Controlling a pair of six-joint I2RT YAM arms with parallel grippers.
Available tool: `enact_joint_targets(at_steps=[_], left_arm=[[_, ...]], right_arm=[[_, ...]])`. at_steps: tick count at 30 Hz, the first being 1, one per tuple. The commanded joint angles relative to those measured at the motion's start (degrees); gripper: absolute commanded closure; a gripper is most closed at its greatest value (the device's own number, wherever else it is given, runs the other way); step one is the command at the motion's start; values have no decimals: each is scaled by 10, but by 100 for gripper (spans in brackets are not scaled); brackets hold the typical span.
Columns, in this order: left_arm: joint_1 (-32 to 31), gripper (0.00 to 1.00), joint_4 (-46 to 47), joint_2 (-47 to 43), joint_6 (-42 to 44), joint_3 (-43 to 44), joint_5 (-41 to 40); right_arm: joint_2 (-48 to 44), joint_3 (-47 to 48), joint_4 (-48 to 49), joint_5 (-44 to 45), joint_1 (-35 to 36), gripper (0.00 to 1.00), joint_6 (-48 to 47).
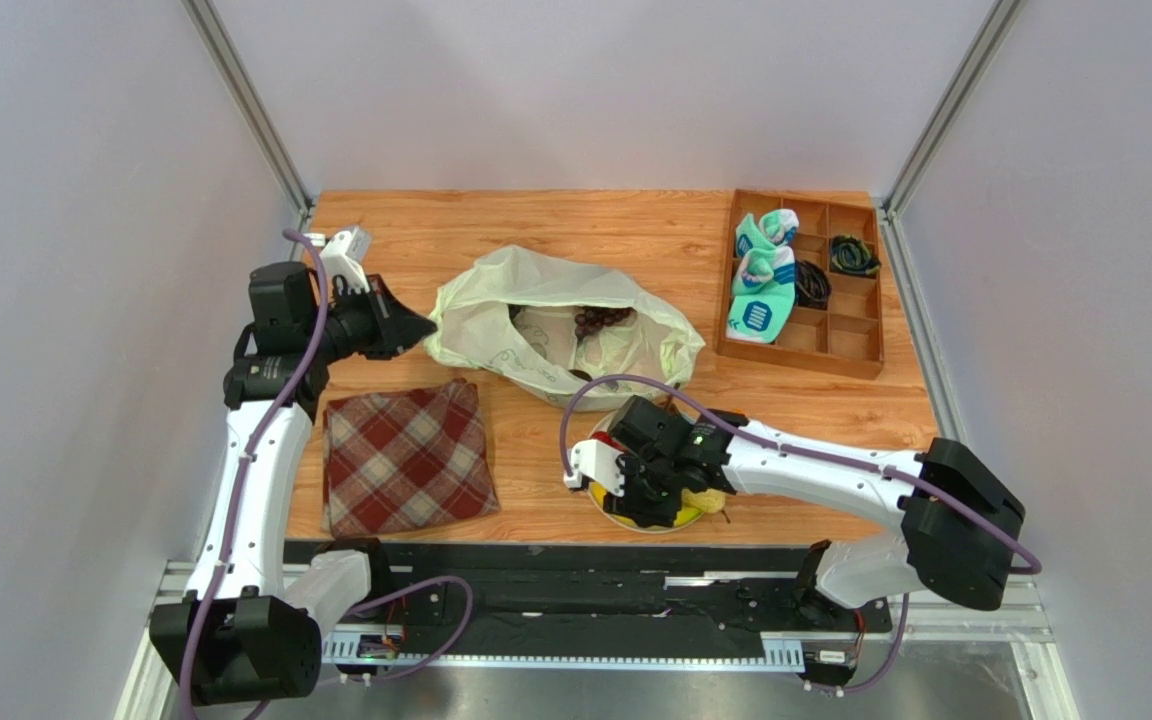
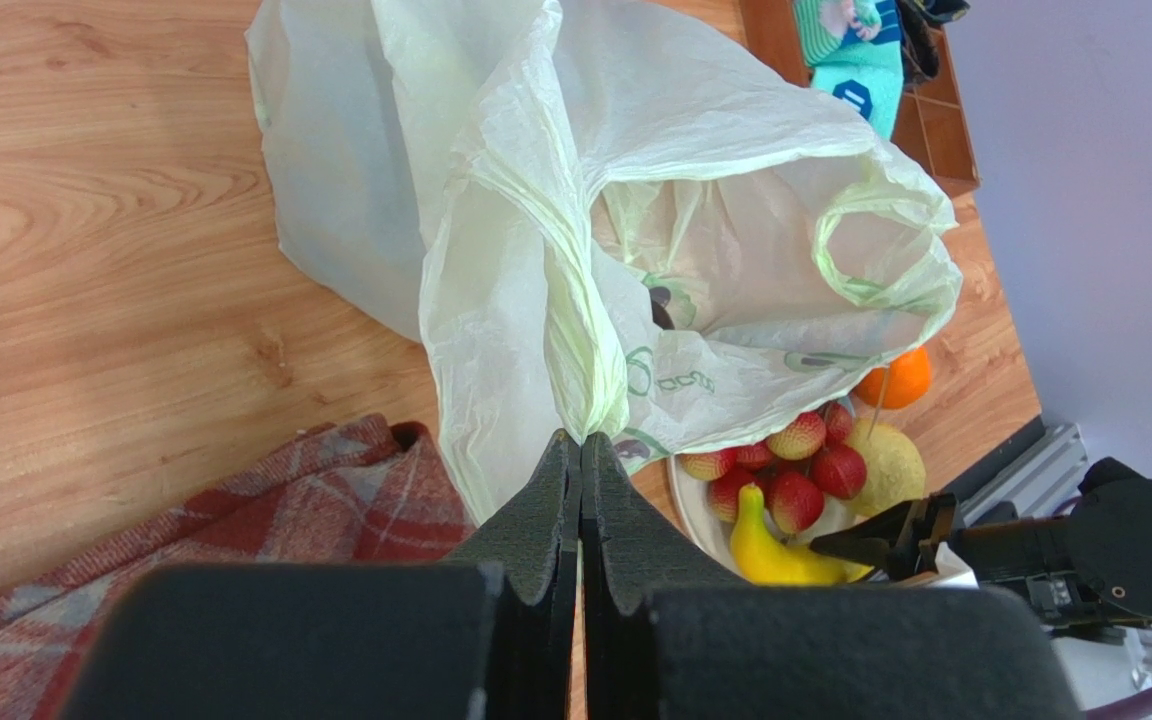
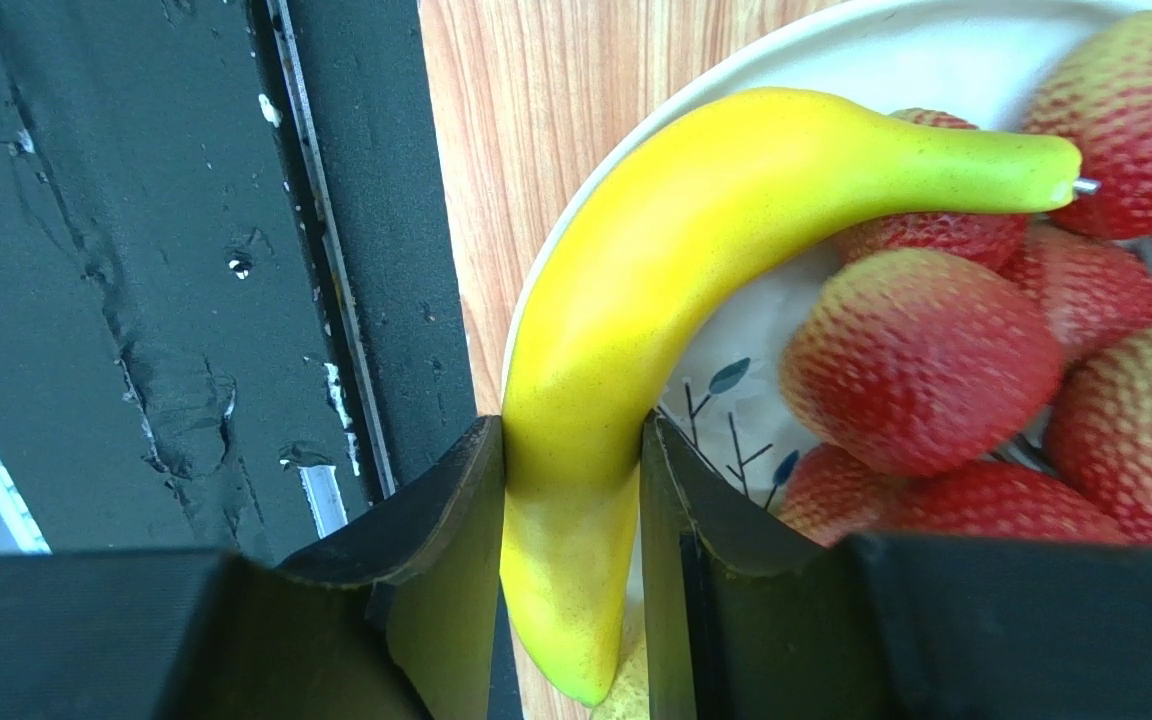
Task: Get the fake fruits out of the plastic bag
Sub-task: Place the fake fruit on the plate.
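The pale cream-green plastic bag (image 1: 560, 323) lies crumpled mid-table, its mouth facing the plate; it fills the left wrist view (image 2: 687, 225). A dark purple grape bunch (image 1: 597, 320) shows inside it. My left gripper (image 1: 409, 327) is shut on a fold of the bag's left edge (image 2: 582, 443). My right gripper (image 1: 657, 488) is over the white-and-blue plate (image 3: 898, 45), shut on the yellow banana (image 3: 687, 240), which rests on the plate. The red fruit bunch (image 2: 800, 480), the yellowish pear (image 2: 890, 465) and the orange (image 2: 898, 378) are by the bag's mouth.
A red plaid cloth (image 1: 405, 458) lies front left, beside the bag. A wooden compartment tray (image 1: 845, 348) with socks and cables stands at the back right. The black rail (image 1: 612, 593) runs along the table's near edge, close to the plate.
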Motion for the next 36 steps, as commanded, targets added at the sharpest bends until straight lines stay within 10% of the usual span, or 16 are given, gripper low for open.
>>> enact_joint_targets(at_steps=[1, 9, 19, 26, 36], left_arm=[[0, 100, 4, -10, 13, -9, -7], [0, 100, -4, -8, 16, -7, -5], [0, 100, -21, 2, 20, 12, 7], [-1, 100, -44, 37, 45, 35, 15], [-1, 100, -57, 98, 71, 73, -12]], right_arm=[[6, -6, 23, 2, -3, 74, 7], [-27, 78, -78, 4, -3, 12, -3], [-180, 151, -212, 107, -71, 0, 0], [-133, 83, -158, 82, -318, 9, -104], [39, 139, -100, -4, -454, 0, -95]])
